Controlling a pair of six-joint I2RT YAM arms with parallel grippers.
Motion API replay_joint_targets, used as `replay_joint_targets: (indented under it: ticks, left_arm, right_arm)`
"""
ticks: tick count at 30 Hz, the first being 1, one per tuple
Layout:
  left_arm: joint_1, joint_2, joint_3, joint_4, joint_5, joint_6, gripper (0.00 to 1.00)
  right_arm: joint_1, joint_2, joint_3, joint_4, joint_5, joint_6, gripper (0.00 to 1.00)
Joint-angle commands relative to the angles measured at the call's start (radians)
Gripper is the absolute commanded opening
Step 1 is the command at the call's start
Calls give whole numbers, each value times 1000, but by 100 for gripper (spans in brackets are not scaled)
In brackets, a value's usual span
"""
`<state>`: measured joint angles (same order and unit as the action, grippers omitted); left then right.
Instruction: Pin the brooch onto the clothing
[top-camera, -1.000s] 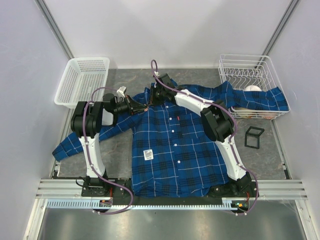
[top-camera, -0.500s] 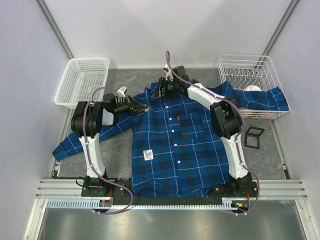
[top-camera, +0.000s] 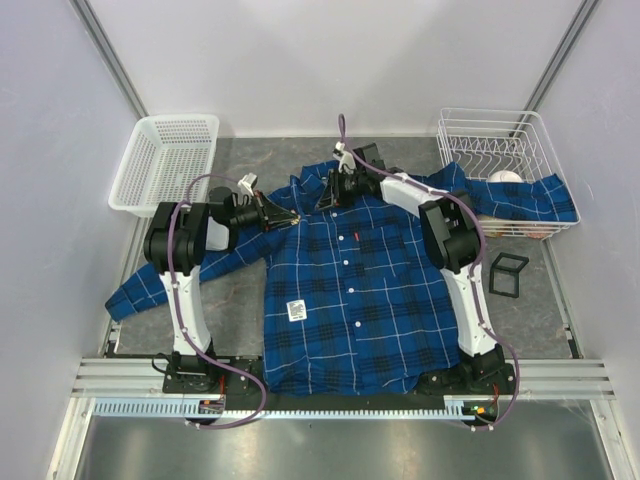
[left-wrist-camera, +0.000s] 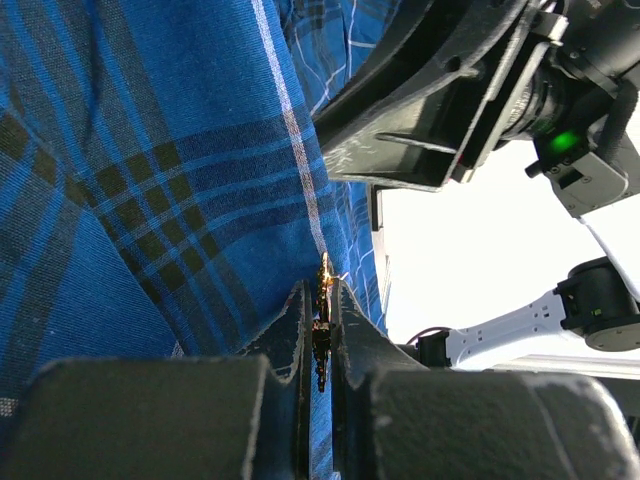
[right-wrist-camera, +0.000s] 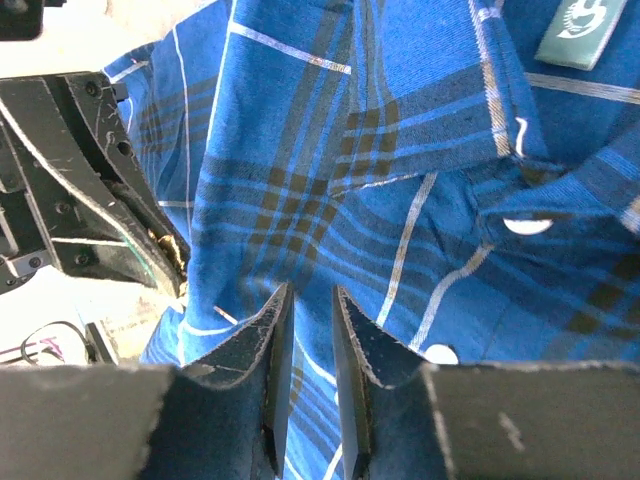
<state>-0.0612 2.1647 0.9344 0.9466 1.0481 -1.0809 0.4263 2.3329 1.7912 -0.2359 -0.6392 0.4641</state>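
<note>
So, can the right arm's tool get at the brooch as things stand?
Probably, partly: the right tool sits beside the left tool over the clothing, nothing between them, but the left tool is shut on the brooch, leaving only its tip exposed.

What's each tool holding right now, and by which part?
Left tool pinches the brooch edge-on by its lower half, gold tip poking out toward the shirt. Right tool is slightly open over the shirt, holding nothing.

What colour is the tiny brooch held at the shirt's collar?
Gold-yellow; the brooch shows best in the left wrist view.
</note>
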Motion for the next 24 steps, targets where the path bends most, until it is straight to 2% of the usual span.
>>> replay_joint_targets:
  ticks: [1, 5, 9, 15, 20, 24]
  left_arm:
    - [-11, 27, 10, -6, 38, -34, 2]
    - [-14, 35, 12, 9, 44, -43, 2]
    - [-15, 43, 20, -2, 44, -39, 2]
    - [-19, 47, 30, -75, 27, -2, 2]
    - [-19, 50, 50, -126, 9, 25, 2]
    - [-19, 46, 75, -255, -14, 96, 2]
  right_arm:
    - [9, 52, 45, 72, -80, 2, 28]
    - [22, 69, 31, 98, -100, 34, 30]
    - [23, 65, -6, 199, -158, 103, 35]
    - [23, 43, -55, 306, -215, 160, 38]
    - [31, 45, -55, 311, -243, 176, 37]
    - [32, 40, -62, 325, -269, 205, 38]
